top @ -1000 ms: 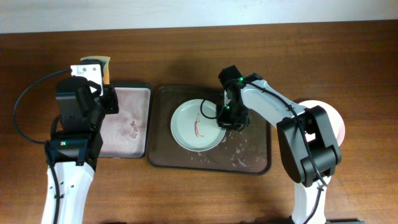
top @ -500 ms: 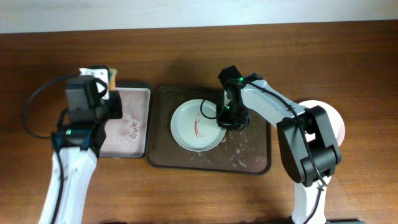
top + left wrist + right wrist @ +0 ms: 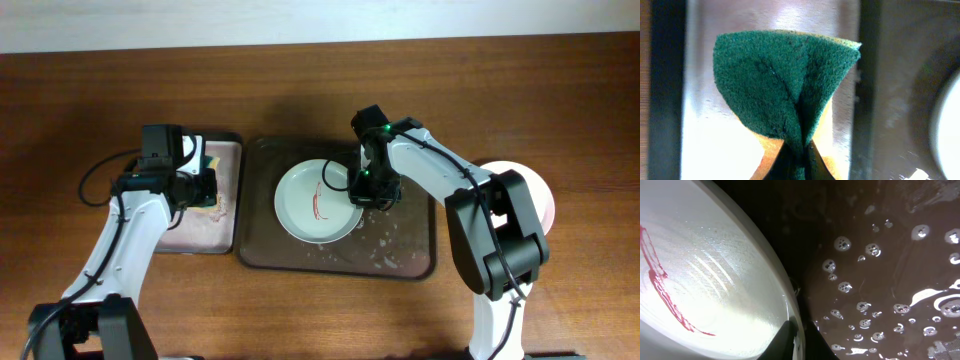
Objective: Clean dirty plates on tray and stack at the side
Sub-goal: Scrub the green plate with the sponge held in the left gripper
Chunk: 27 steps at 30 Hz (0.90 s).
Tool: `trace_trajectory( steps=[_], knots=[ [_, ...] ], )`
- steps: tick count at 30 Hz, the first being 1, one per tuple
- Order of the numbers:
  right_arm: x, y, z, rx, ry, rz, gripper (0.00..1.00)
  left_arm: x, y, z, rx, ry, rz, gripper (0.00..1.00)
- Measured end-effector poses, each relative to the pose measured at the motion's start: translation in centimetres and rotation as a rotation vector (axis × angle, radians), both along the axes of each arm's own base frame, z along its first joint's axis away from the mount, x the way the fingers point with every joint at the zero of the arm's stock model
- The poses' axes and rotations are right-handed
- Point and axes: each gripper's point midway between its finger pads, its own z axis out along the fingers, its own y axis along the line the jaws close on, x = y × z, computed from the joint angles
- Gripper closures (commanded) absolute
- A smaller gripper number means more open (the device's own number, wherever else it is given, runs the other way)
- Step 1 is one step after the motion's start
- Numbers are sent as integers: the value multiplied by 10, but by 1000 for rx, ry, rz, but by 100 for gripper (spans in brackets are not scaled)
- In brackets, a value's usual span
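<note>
One dirty plate (image 3: 312,205), white with a red-brown streak (image 3: 318,203), lies on the dark brown tray (image 3: 400,262). My right gripper (image 3: 360,192) is shut on its right rim; in the right wrist view the fingers (image 3: 785,337) pinch the edge of the plate (image 3: 705,275) above the wet tray (image 3: 880,280). My left gripper (image 3: 203,186) is shut on a folded green and yellow sponge (image 3: 785,85), held over the sponge tray (image 3: 190,228) near its right rim. A pinkish-white plate (image 3: 543,195) sits on the table at the far right.
Water drops and foam (image 3: 385,258) lie on the brown tray's right half. The sponge tray holds a reddish smear (image 3: 215,208). A black cable (image 3: 95,180) loops left of the left arm. The right arm's base (image 3: 530,356) stands beside the pink plate.
The left arm has come down and slightly to the right, lowering the sponge over the sponge tray. The right gripper and the white plate have not moved.
</note>
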Motion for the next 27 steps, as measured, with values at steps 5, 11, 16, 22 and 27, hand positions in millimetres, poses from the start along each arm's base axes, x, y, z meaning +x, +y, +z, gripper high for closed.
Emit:
trace_trajectory(
  steps=[5,11,16,22,27],
  knots=[
    [0,0,0,0,0,0,89,9,-51,18,-228,-47,-112,100],
    [0,0,0,0,0,0,88,0,-130,32,-383,-54,-275,100],
    [0,0,0,1,-2,0,88,-5,-168,29,-470,-6,-256,100],
    [6,-1,0,2,-14,-30,88,-11,-194,-11,-516,127,-193,100],
    [12,-5,1,23,-14,-70,93,-6,-207,-17,-546,128,-180,100]
  ],
)
